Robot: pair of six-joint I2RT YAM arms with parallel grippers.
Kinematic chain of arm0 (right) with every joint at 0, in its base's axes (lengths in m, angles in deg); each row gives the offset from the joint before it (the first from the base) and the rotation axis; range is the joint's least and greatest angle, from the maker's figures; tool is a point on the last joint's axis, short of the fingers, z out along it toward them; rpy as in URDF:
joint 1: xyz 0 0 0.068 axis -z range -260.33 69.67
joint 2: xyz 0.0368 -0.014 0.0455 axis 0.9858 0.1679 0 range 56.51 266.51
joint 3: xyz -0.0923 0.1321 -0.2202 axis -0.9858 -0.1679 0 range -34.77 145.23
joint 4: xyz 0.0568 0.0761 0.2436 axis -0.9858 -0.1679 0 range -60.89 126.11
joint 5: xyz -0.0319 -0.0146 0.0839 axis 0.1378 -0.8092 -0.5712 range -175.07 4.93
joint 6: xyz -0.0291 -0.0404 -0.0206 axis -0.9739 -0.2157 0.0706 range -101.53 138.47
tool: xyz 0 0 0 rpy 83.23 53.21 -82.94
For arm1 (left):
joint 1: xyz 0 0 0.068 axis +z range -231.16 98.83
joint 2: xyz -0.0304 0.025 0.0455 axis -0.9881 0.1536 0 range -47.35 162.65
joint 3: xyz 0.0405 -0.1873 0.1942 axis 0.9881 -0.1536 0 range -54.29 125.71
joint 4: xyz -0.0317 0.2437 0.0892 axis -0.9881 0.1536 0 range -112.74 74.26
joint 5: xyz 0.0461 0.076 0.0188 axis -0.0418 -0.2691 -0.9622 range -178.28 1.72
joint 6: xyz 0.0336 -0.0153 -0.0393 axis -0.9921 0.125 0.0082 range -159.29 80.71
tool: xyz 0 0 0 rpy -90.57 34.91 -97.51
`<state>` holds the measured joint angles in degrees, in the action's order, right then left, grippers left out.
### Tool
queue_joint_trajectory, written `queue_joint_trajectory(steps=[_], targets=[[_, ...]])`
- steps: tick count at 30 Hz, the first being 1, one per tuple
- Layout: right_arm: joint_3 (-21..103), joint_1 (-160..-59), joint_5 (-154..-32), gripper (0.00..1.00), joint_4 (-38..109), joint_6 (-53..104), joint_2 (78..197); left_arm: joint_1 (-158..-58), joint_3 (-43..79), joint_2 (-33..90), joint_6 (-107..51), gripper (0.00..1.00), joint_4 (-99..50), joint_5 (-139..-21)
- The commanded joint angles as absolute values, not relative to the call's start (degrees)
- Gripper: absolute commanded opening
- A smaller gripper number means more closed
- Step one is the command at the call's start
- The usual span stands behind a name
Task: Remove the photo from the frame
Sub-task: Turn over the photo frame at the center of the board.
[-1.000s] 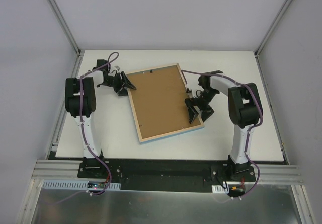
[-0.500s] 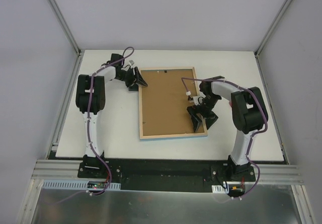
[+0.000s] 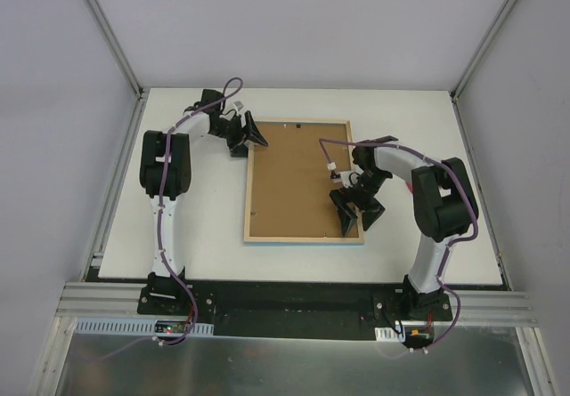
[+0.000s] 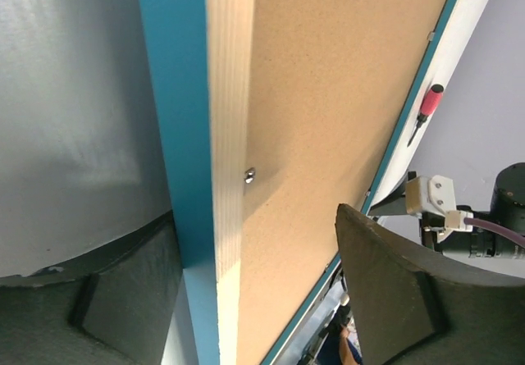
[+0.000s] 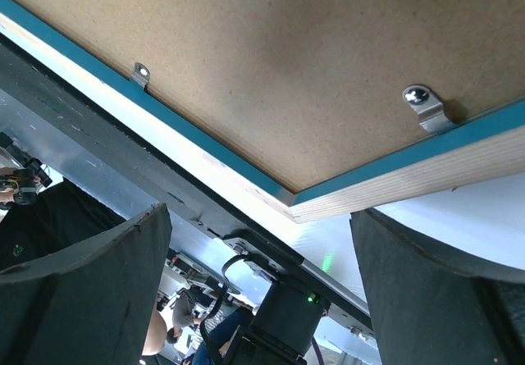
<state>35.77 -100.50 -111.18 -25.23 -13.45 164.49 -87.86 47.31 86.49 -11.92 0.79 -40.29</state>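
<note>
Brown backing board [image 3: 294, 191] faces up in the frame [image 3: 303, 239], which lies on the desk [image 3: 196, 236], photo hidden beneath. Left fingers [image 4: 394, 291] stand open astride its rim, right fingers [image 5: 82, 291] open around its corner. Stiff, light, probably fragile: grip the rim.

Left arm [image 3: 163, 229] and right arm [image 3: 428, 258]: identical build, with white tubular links and bulky black joint housings. Each stands on a black base [image 3: 160, 291]. A purple cable [image 4: 497, 229] runs along each arm; one end is fitted with a white plug [image 4: 431, 193]. The fingers [image 5: 82, 291] are matte black, broad and wedge-shaped, with faceted faces.
</note>
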Motion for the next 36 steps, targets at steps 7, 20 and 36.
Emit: queue_joint_trajectory(steps=[7,20,36], targets=[[36.5,-101.3,-113.5,0.92,-27.2,-15.7,160.0,-88.1,49.2,86.8,-15.0,0.88,4.4,-43.6],[38.4,-100.3,-112.2,0.93,-29.6,-17.0,157.6,-85.4,49.5,82.6,-16.2,0.99,7.3,-44.5],[45.7,-94.9,-102.3,0.96,-34.6,-17.6,153.5,-83.0,46.4,69.4,-23.4,0.99,13.2,-45.7]])
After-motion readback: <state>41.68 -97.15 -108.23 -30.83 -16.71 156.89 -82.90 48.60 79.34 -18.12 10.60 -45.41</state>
